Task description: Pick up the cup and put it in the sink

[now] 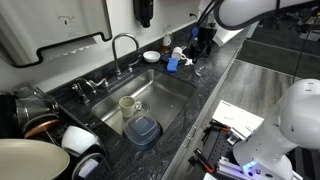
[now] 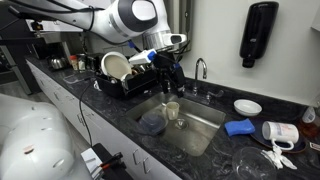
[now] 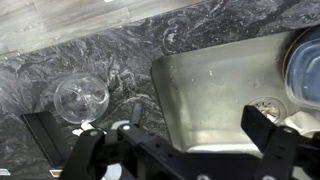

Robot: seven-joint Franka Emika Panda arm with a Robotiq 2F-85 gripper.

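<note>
The clear cup (image 3: pixel 82 97) stands upright on the black speckled counter, just left of the sink (image 3: pixel 215 90) in the wrist view. I can make it out in both exterior views. My gripper (image 3: pixel 175 140) is open and empty. It hangs above the sink's near-left corner, and its left finger is well above the cup without holding it. The gripper also shows in both exterior views (image 1: pixel 200 48) (image 2: pixel 170 72). The steel sink (image 1: pixel 165 88) (image 2: pixel 205 128) has a curved chrome faucet (image 1: pixel 122 45) behind it.
A cream mug (image 1: pixel 128 103) (image 2: pixel 172 108) and a blue container (image 1: pixel 142 130) (image 3: pixel 305 65) sit in the sink. A white bowl (image 1: pixel 150 57) (image 2: pixel 247 107) and a blue object (image 1: pixel 172 65) (image 2: pixel 240 127) lie on the counter. A dish rack (image 2: pixel 120 75) holds plates.
</note>
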